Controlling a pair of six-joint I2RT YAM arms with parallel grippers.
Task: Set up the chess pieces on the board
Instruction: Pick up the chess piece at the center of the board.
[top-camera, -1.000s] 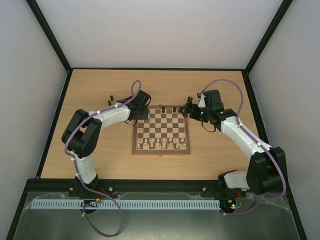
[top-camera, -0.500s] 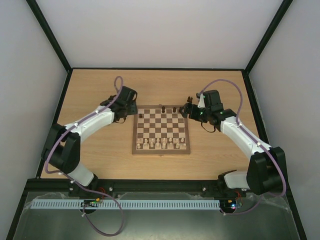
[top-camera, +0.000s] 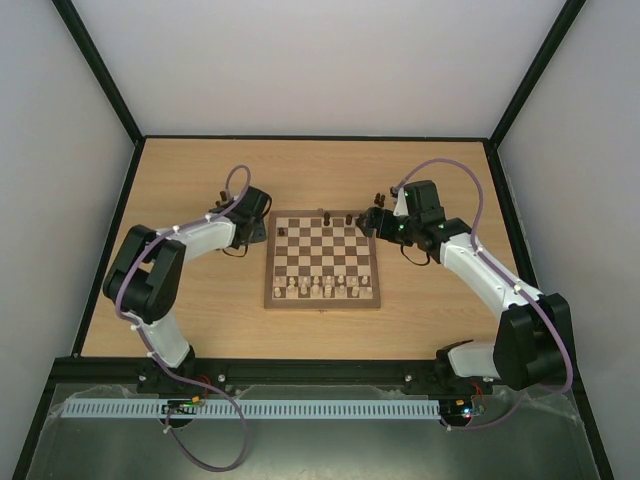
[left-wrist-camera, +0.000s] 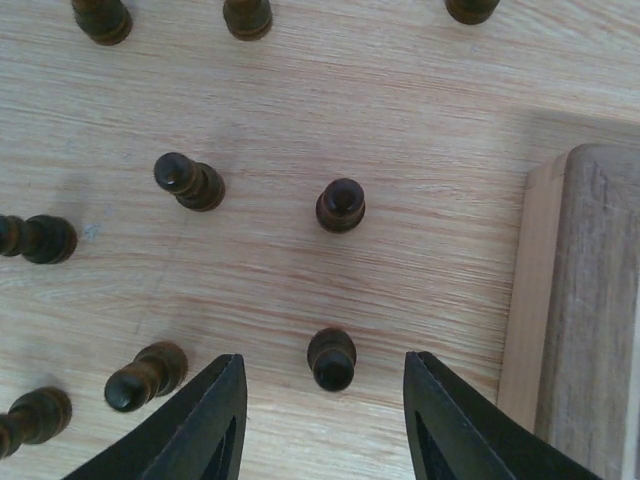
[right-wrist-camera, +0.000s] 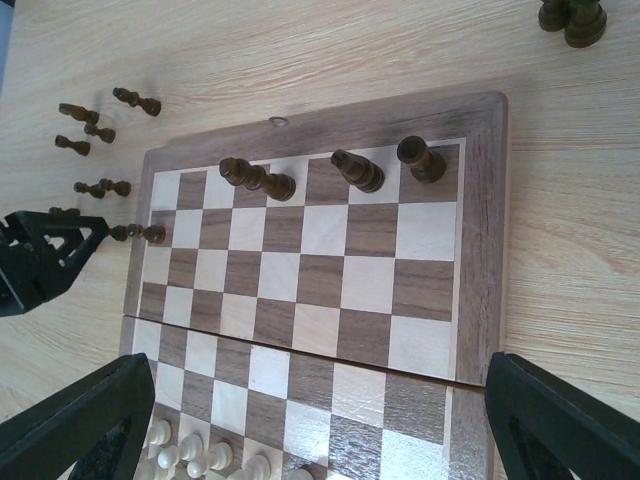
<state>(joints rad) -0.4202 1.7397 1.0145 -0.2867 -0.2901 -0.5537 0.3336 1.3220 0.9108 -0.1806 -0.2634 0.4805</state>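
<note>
**Closing on one pawn without disturbing its neighbours**

The left gripper (left-wrist-camera: 322, 400) hangs low over the table (left-wrist-camera: 420, 100), jaws spread wide with nothing held. A dark pawn (left-wrist-camera: 332, 358) stands upright in the gap between them, at lower centre of the left wrist view and roughly centred. This looks like the pick in hand.

A straight descent should work best, closing on the pawn's body rather than its rounded head, which would likely slip. A second pawn (left-wrist-camera: 341, 204) stands apart, directly above it in the frame. A third pawn (left-wrist-camera: 146, 375) sits near the outer side of the left-hand finger (left-wrist-camera: 215, 420), so any sideways drift risks tipping it. The board (left-wrist-camera: 590, 300) runs down the right edge, so the lift should clear its raised frame before moving across.

The right gripper (right-wrist-camera: 315, 400) is also wide open and empty above the board. In the right wrist view three dark pieces (right-wrist-camera: 358, 170) stand in the row of squares nearest the top. The cream pieces (right-wrist-camera: 190, 450) are at lower left.
</note>
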